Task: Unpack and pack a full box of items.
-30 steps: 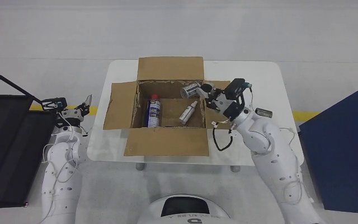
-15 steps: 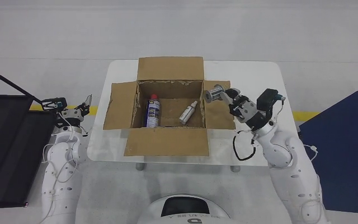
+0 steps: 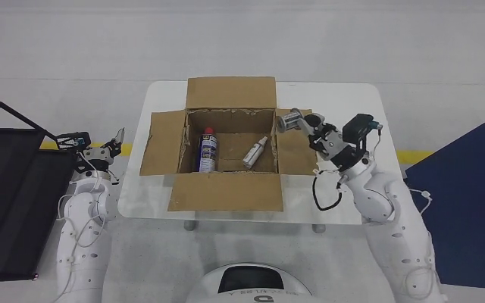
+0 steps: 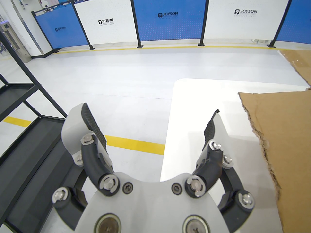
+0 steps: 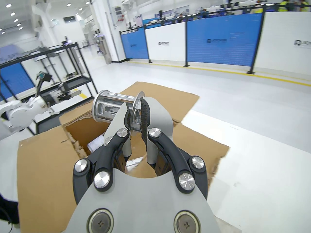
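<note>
A white bench [image 3: 341, 106] stands on a pale floor [image 4: 109, 86] crossed by a yellow line [image 4: 136, 144]. A black shelf rack [image 3: 23, 204] stands nearby, with blue-and-white partition panels [image 4: 170, 18] beyond.

The right hand [image 3: 309, 127] held a cylinder [image 3: 290, 121] above the right flap of the box [image 3: 231, 95]. Inside lay a spray can [image 3: 208, 150] and a bottle [image 3: 255, 151]. The left hand [image 3: 116, 142] hung beside the desk [image 3: 341, 106].

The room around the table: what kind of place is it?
Probably a factory or industrial workshop hall: blue and white partition panels fence the area, a yellow line is painted on the floor, and black metal shelving stands nearby.
</note>
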You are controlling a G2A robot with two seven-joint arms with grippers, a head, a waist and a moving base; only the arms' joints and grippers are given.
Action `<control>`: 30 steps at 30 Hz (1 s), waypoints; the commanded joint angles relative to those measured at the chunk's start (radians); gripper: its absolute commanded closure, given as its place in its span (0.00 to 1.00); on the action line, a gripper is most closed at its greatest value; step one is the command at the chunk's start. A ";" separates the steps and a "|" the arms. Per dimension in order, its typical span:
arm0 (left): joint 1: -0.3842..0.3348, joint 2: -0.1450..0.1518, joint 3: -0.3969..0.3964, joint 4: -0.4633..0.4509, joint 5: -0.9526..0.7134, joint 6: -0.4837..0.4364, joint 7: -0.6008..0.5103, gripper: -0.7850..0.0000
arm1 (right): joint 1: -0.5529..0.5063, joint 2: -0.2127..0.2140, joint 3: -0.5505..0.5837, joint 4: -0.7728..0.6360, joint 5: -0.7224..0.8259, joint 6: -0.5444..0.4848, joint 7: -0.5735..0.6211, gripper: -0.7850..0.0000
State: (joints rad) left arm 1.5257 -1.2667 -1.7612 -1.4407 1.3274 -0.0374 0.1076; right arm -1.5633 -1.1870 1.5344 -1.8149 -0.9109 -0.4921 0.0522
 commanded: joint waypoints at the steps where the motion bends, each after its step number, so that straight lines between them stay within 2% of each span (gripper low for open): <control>1: 0.000 0.000 0.000 0.000 0.000 0.000 0.000 0.00 | -0.013 0.003 0.064 0.044 0.040 0.040 -0.025 1.00; 5: 0.000 0.000 0.000 0.000 0.000 0.000 0.000 0.00 | -0.033 0.002 0.152 0.148 0.079 0.185 -0.069 1.00; 10: 0.000 0.000 0.000 0.000 0.000 0.000 0.000 0.00 | 0.014 -0.002 0.186 0.287 0.048 0.435 -0.036 1.00; 15: 0.000 0.000 0.000 0.000 0.000 0.000 0.000 0.00 | 0.092 0.000 0.178 0.394 -0.012 0.520 0.029 1.00; 24: 0.000 0.000 0.000 0.000 0.000 0.000 0.000 0.00 | 0.194 -0.009 0.069 0.485 -0.214 0.690 0.087 1.00; 26: 0.000 0.000 0.000 0.000 0.000 0.000 0.000 0.00 | 0.210 -0.010 0.046 0.498 -0.252 0.699 0.107 1.00; 30: 0.000 0.000 0.000 0.000 0.000 0.000 0.000 0.00 | 0.240 -0.008 0.010 0.517 -0.324 0.653 0.173 1.00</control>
State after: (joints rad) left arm 1.5257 -1.2667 -1.7612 -1.4407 1.3274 -0.0374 0.1076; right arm -1.3300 -1.1957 1.5494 -1.3005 -1.2228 0.1669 0.2099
